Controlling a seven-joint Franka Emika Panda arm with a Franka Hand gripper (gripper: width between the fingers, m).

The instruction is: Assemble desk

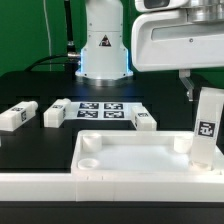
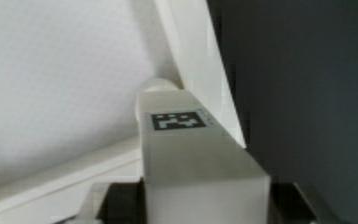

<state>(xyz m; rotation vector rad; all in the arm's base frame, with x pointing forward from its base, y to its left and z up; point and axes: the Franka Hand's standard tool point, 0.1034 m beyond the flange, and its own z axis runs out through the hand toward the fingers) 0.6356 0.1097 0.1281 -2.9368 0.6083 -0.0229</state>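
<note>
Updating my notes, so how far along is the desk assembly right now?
Done: nothing looks attached yet. In hand: the gripper holds one leg upright at the desk top's corner on the exterior view's right; I can't tell if it's seated. Left: three more legs lie loose on the table.

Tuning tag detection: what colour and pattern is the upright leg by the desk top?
White leg with a black-and-white square tag; clearest in the exterior view.
</note>
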